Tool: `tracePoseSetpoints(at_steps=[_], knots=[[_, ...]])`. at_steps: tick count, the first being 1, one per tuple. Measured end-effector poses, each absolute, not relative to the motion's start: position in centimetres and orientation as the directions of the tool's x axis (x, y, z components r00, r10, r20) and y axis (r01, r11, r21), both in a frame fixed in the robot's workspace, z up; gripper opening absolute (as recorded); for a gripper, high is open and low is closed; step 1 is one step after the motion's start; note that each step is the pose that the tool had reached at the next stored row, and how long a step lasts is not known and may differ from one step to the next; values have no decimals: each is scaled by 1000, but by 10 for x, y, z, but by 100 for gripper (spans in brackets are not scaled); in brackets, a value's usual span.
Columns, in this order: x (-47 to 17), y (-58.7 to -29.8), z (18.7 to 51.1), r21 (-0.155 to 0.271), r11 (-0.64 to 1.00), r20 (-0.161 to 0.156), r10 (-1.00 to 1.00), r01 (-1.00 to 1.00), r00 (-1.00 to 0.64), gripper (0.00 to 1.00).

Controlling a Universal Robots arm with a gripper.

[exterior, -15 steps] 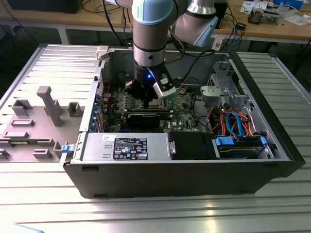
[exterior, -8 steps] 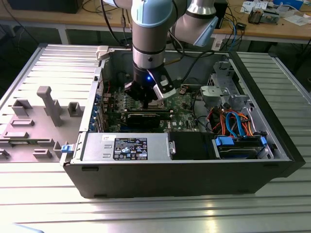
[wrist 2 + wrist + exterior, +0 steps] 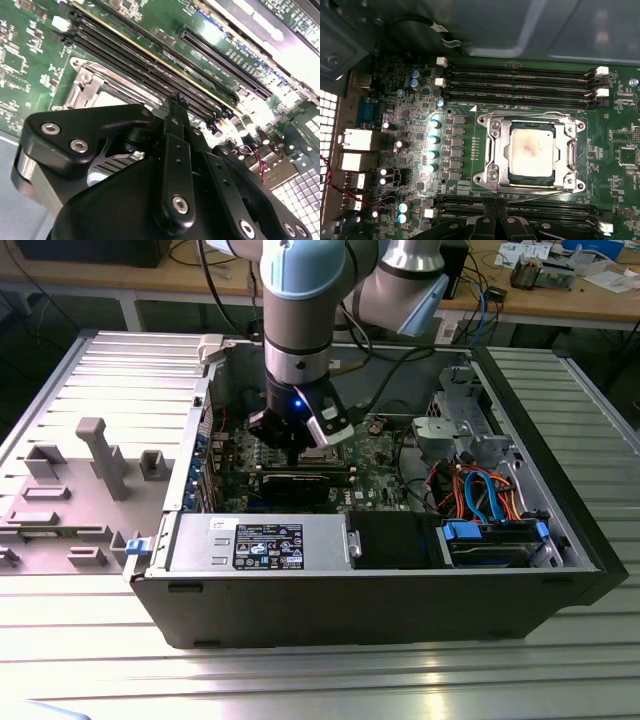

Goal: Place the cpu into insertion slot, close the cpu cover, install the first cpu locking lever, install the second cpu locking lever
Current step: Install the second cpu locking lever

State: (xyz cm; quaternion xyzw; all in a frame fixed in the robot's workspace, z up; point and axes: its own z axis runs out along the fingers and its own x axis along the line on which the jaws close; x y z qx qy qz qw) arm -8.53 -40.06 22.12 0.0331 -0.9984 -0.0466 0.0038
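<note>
In the first wrist view the cpu (image 3: 532, 151) lies flat in the insertion slot (image 3: 580, 186) on the green motherboard, its dull silver top showing. The cpu cover (image 3: 501, 150) is folded down around it as a silver frame. One wire locking lever (image 3: 530, 114) lies along one side of the socket and another (image 3: 545, 194) along the opposite side; I cannot tell whether they are latched. My gripper (image 3: 497, 223) hangs just beside the socket over the memory slots, its fingers together and holding nothing. The gripper (image 3: 175, 102) shows beside the cover (image 3: 85, 92) in the second wrist view, and the gripper (image 3: 298, 448) is low inside the case in the exterior view.
Long black memory slots (image 3: 520, 80) flank the socket. In the exterior view a black card (image 3: 295, 485), a power supply (image 3: 260, 540) and a drive cage with orange and blue cables (image 3: 490, 500) crowd the open case. A grey fixture plate (image 3: 90, 470) lies on the exterior view's left.
</note>
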Motion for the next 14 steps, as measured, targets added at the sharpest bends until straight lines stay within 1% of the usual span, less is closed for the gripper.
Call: tracePoseSetpoints(at_steps=[7,14], knots=[[-92,-401,219,104,992,5,-68,-67,-998,11],[-94,-403,216,128,989,4,-70,-69,-998,11]])
